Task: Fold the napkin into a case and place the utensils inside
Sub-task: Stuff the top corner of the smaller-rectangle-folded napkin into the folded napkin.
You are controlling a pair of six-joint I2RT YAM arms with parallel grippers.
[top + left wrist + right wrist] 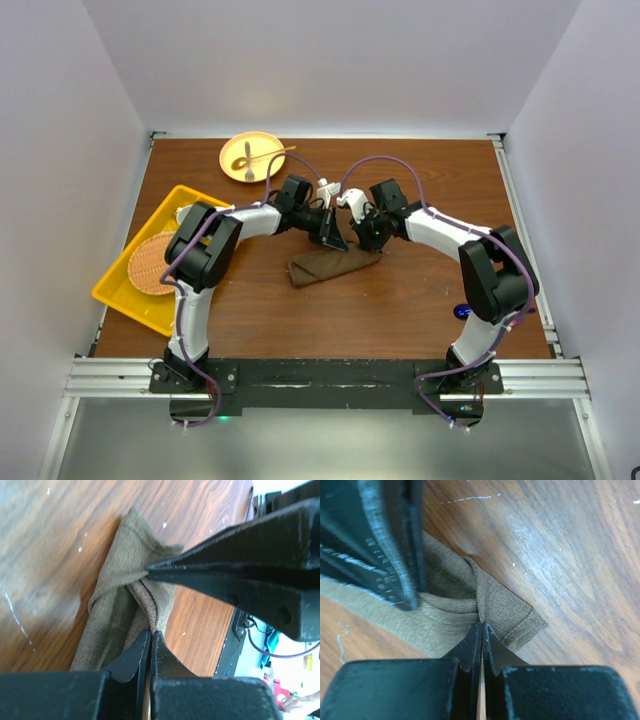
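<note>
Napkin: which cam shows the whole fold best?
Top external: it shows the whole napkin end to end as a narrow folded strip. Left wrist shows only a bunched stretch pinched by the left gripper. Right wrist shows only a corner pinched by the right gripper.

From above, the right arm (490, 275) hides all but a blue glint of the spoon (463, 311) at four o'clock. The left gripper (333, 238) and right gripper (360, 236) cover the two-o'clock end of the napkin (320, 267).
</note>
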